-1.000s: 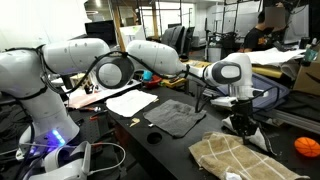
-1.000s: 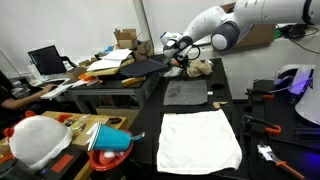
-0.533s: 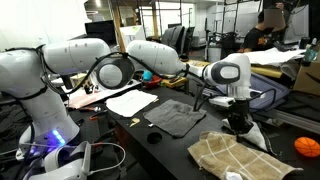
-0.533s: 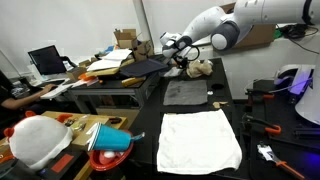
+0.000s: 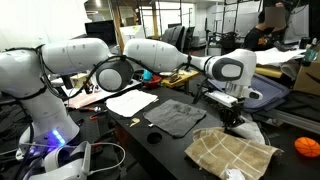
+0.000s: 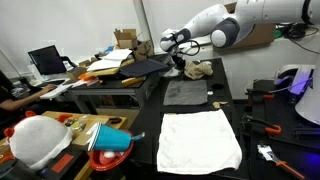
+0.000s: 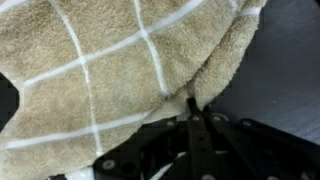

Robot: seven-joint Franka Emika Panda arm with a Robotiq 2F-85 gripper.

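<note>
A tan towel (image 5: pixel 237 153) with white grid lines lies at the near end of the black table (image 5: pixel 120 135). One corner is pulled up toward my gripper (image 5: pixel 232 122), which hangs just above it. In the wrist view the towel (image 7: pixel 90 70) fills the upper left, and my gripper (image 7: pixel 190 105) is shut, its fingertips pinching a fold at the towel's edge. In an exterior view the gripper (image 6: pixel 183 63) sits over the bunched towel (image 6: pixel 201 69) at the far end of the table.
A dark grey cloth (image 5: pixel 175 117) lies mid-table next to a white sheet (image 5: pixel 130 102). A white cloth (image 6: pixel 200 138) is spread nearer the camera. An orange ball (image 5: pixel 306 147) sits to the right. Cluttered desks and a person (image 5: pixel 265 30) are behind.
The jaws have shut on the towel's edge. The wrist has moved sideways, staying at about the same height.
</note>
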